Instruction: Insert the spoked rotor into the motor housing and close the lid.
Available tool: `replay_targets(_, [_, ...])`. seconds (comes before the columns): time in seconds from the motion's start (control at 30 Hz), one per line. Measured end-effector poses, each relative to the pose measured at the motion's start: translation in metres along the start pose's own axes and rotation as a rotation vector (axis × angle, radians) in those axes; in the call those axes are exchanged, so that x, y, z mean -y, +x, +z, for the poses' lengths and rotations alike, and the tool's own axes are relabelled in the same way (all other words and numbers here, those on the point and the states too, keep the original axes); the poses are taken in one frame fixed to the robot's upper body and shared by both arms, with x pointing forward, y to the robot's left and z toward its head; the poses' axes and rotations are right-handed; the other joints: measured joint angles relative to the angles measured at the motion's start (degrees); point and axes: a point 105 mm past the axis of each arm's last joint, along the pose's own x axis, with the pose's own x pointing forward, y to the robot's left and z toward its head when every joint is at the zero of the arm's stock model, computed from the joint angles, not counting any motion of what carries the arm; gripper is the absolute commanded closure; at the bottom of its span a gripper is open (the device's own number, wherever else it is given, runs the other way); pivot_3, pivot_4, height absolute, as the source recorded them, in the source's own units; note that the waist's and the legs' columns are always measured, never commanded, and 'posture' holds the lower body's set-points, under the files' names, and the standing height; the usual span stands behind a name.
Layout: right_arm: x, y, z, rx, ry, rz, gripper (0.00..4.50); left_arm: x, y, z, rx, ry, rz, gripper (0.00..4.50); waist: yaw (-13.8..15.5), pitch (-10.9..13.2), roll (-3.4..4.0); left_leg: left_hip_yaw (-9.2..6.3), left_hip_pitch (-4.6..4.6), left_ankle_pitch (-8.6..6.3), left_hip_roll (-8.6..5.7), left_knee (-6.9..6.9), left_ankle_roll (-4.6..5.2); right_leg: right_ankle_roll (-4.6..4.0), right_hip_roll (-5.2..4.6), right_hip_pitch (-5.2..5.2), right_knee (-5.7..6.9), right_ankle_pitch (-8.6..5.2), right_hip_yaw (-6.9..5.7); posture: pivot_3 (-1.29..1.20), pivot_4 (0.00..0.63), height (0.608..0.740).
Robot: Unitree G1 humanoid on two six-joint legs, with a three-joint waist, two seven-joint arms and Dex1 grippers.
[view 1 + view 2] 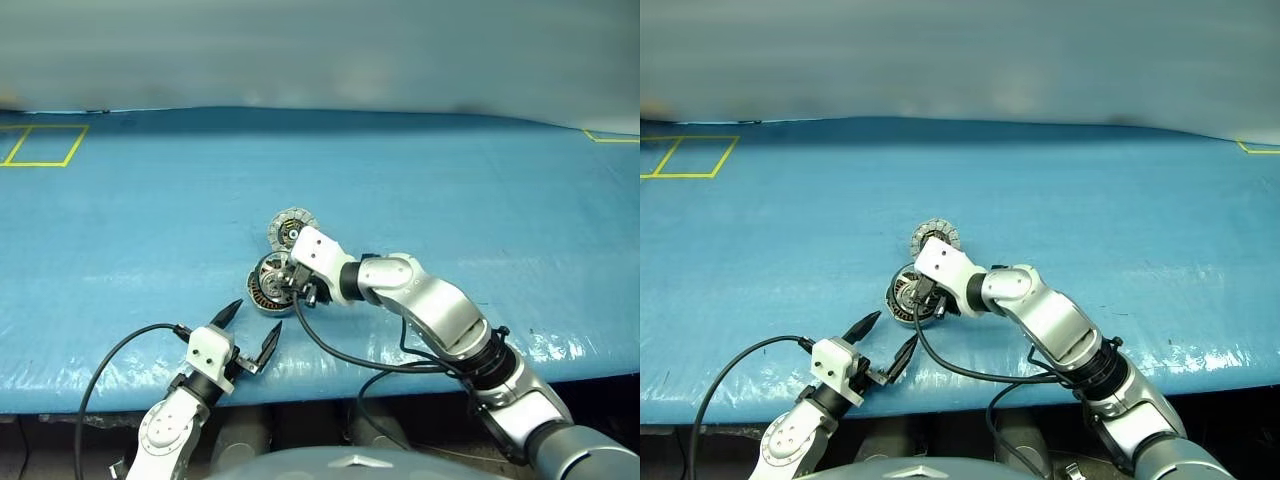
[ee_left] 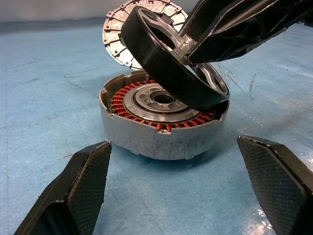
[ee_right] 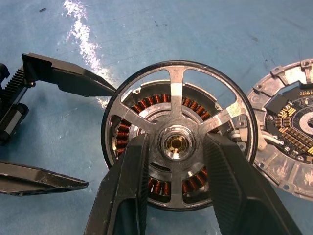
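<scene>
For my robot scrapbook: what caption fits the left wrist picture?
Right hand tilts the spoked rotor over the motor housing, lid open behind.

Open blue bench (image 1: 480,200) all around the motor housing (image 2: 161,142), blocked above by the tilted spoked rotor (image 2: 166,68) and beyond by the lid (image 1: 292,229).

Spoked rotor (image 2: 171,73) tilted over open housing (image 2: 161,132)

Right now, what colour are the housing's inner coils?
Copper-red coils, clearest in the left wrist view.
</scene>
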Motion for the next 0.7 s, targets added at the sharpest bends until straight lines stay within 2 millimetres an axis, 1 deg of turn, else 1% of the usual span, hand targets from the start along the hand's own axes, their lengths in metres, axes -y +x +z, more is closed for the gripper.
replay_targets(0.27, [0.0, -0.002, -0.003, -0.019, -0.01, 0.012, 3.14, 0.0, 0.001, 0.001, 0.003, 0.001, -0.001, 0.0, 0.0, 0.0, 0.0, 0.0, -0.01, 0.0, -0.01, 0.0, 0.0, 0.0, 0.0, 0.01, -0.01, 0.0, 0.0, 0.0, 0.15, 0.74])
replay_targets(0.33, [-0.001, -0.001, -0.004, -0.022, -0.012, 0.014, 2.44, 0.0, 0.001, 0.001, 0.005, 0.003, -0.002, 0.0, 0.0, 0.0, 0.0, 0.0, -0.01, 0.0, -0.01, 0.0, 0.0, 0.0, 0.0, 0.0, -0.01, 0.0, 0.0, 0.0, 0.15, 0.74])
replay_targets(0.37, [-0.001, 0.0, -0.004, -0.024, -0.012, 0.017, 2.17, 0.0, 0.002, 0.001, 0.007, 0.004, -0.002, 0.0, 0.0, 0.0, 0.0, 0.0, -0.01, 0.0, -0.01, 0.0, 0.0, 0.0, 0.0, 0.0, -0.01, 0.0, 0.0, 0.0, 0.15, 0.74])
replay_targets(0.47, [-0.003, 0.002, -0.003, -0.018, -0.008, 0.023, 1.15, 0.0, 0.002, 0.002, 0.009, 0.005, -0.003, 0.0, 0.0, 0.0, 0.0, 0.0, -0.01, 0.0, 0.0, 0.0, 0.0, 0.0, 0.01, 0.0, 0.0, 0.0, 0.0, 0.0, 0.15, 0.74])
replay_targets(0.5, [-0.004, 0.003, -0.001, -0.01, -0.005, 0.023, 0.88, 0.0, 0.002, 0.002, 0.01, 0.005, -0.003, 0.0, 0.0, 0.0, 0.0, 0.0, -0.01, 0.0, 0.0, 0.0, 0.0, 0.0, 0.01, 0.0, 0.0, 0.0, 0.0, 0.0, 0.15, 0.74])
replay_targets(0.6, [-0.003, 0.003, 0.005, 0.015, 0.019, 0.012, 0.88, 0.0, 0.002, 0.002, 0.014, 0.008, -0.004, 0.0, 0.0, 0.0, 0.0, 0.0, -0.02, 0.0, 0.0, 0.0, 0.0, 0.0, 0.01, 0.0, 0.01, 0.0, 0.0, 0.0, 0.15, 0.74])
replay_targets(0.7, [0.001, -0.003, 0.017, 0.061, 0.044, -0.003, 0.88, 0.0, 0.001, 0.0, 0.011, 0.007, -0.003, 0.0, 0.0, 0.0, 0.0, 0.0, -0.04, 0.0, 0.0, 0.0, 0.0, 0.01, 0.0, -0.01, 0.0, 0.0, 0.0, 0.0, 0.15, 0.74])
